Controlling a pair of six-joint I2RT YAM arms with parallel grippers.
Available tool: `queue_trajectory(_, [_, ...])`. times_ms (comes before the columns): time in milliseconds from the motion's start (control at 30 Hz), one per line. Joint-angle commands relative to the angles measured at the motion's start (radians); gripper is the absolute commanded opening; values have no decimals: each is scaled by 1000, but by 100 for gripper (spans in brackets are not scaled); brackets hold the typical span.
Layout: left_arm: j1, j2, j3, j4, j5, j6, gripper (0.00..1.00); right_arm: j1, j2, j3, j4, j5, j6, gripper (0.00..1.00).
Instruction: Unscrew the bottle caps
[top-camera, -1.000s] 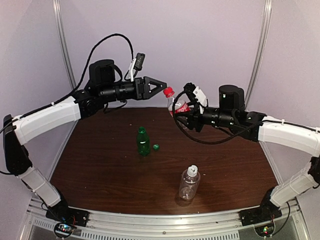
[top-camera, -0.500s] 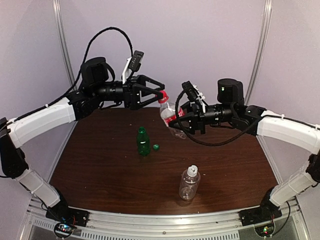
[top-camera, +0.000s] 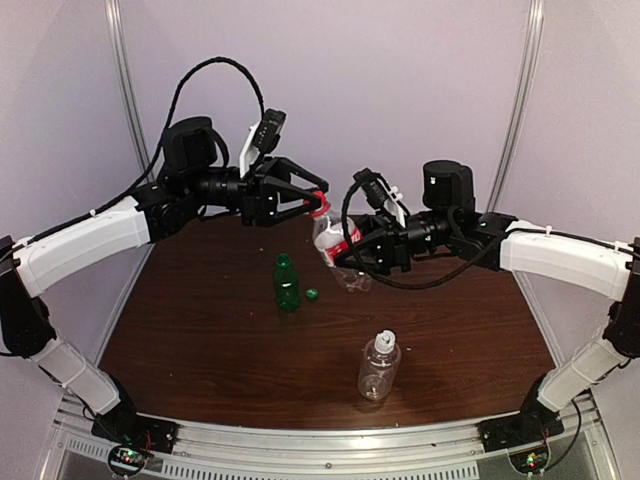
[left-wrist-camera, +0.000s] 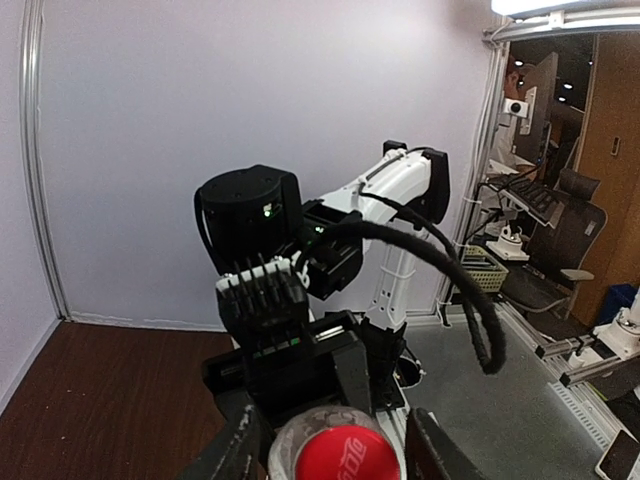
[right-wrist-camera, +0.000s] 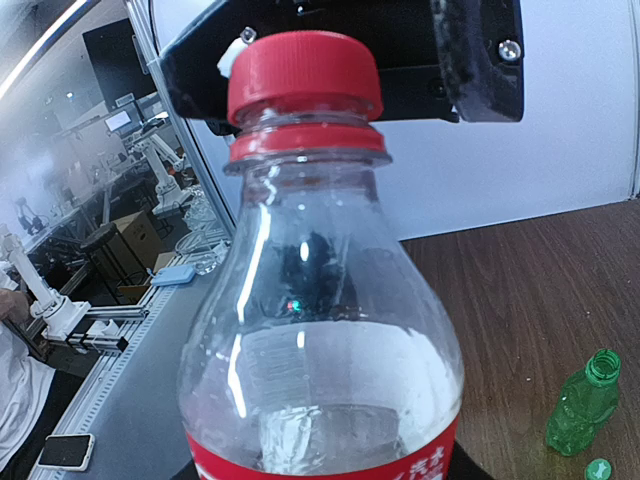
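While lilac walls (top-camera: 400, 80) back the dark wooden table (top-camera: 200, 330), the right gripper (top-camera: 348, 260) clamps the red-label bottle (right-wrist-camera: 320, 330) mid-frame and the left gripper (left-wrist-camera: 335, 445) flanks its red cap (right-wrist-camera: 303, 75), contact unclear.

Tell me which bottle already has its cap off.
The slim green bottle: its green cap lies on the table beside it, while the red-capped bottle and the clear ribbed bottle keep theirs on.

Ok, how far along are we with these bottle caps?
Done: the green cap lies beside the open green bottle. In hand: the right end effector holds the red-label bottle while the left end effector is closing on its red cap. To do: the clear bottle, white cap still on.
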Motion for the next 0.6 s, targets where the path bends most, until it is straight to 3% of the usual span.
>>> queue_trajectory(0, [6,-13,-10,7,38,25,48,-7,2,26,46,-43,26,46])
queue_trajectory(333, [5,-16,-4,1,15,11,24,-22,-6,26,14,19,7,46])
queue_trajectory(567, [4,-27,37,-83,-268,-71,19,-22,-49,39,-97,408,-87,46])
